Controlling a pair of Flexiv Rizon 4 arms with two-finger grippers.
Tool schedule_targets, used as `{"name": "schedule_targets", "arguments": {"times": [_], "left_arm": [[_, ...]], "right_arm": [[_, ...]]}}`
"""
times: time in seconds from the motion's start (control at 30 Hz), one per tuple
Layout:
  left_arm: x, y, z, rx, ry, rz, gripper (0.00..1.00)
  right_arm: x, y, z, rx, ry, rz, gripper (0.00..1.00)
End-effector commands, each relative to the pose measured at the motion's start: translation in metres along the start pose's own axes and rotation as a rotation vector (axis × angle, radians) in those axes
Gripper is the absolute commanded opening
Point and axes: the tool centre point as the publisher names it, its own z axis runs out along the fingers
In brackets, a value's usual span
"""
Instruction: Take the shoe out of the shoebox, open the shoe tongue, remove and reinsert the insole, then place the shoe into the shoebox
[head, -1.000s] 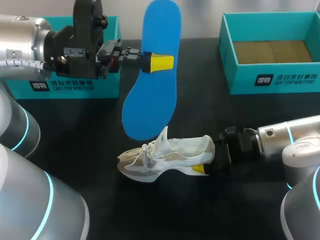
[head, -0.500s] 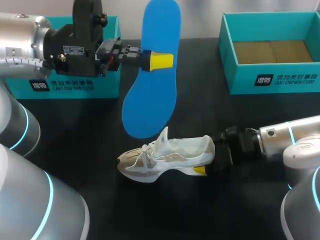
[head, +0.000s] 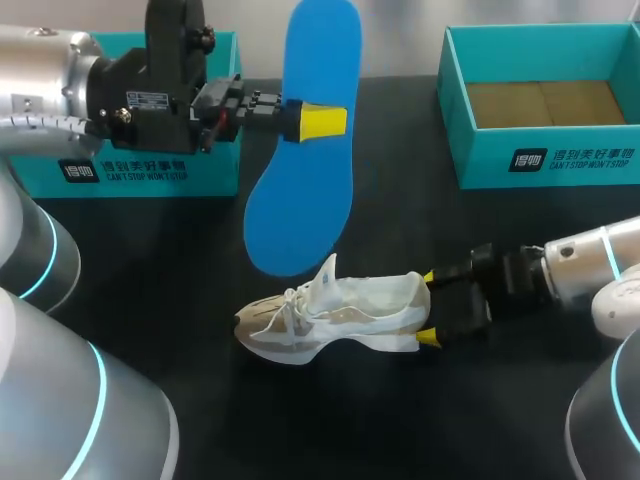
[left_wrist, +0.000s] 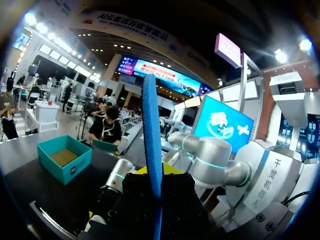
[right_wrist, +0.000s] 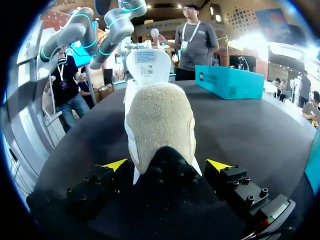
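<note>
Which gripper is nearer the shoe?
Right. The right gripper is at the heel of the shoe, fingers open either side; the left gripper holds the insole up, well clear of it.

The left arm (head: 60, 80) blocks most of the teal box (head: 150, 172) beside the insole (head: 300, 190). The insole hides one left hand (head: 322, 122) finger, and the shoebox (head: 545, 160) across from the insole gets cropped.

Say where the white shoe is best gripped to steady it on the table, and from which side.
The heel, from behind, level with the table. The shoe stands upright on its sole, and its narrow heel sits between the right gripper's open fingers. A side-to-side pinch there would likely leave the collar free for the blue insole in the left gripper.
</note>
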Motion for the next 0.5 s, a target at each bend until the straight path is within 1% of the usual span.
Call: {"name": "schedule_targets", "arguments": {"times": [0.03, 0.13, 0.27, 0.33, 0.5], "left_arm": [[-0.001, -0.001, 0.000, -0.003, 0.001, 0.000, 0.00], [-0.001, -0.001, 0.000, -0.003, 0.001, 0.000, 0.00], [-0.001, -0.001, 0.000, -0.003, 0.001, 0.000, 0.00], [-0.001, -0.001, 0.000, -0.003, 0.001, 0.000, 0.00], [-0.001, -0.001, 0.000, -0.003, 0.001, 0.000, 0.00]], "right_arm": [[-0.002, 0.009, -0.022, 0.221, 0.013, 0.031, 1.00], [-0.006, 0.010, -0.027, 0.335, 0.013, 0.048, 1.00], [-0.009, 0.014, -0.031, 0.459, 0.020, 0.069, 1.00], [-0.010, 0.015, -0.032, 0.505, 0.018, 0.081, 1.00], [-0.009, 0.019, -0.036, 0.575, 0.014, 0.091, 1.00]]}}
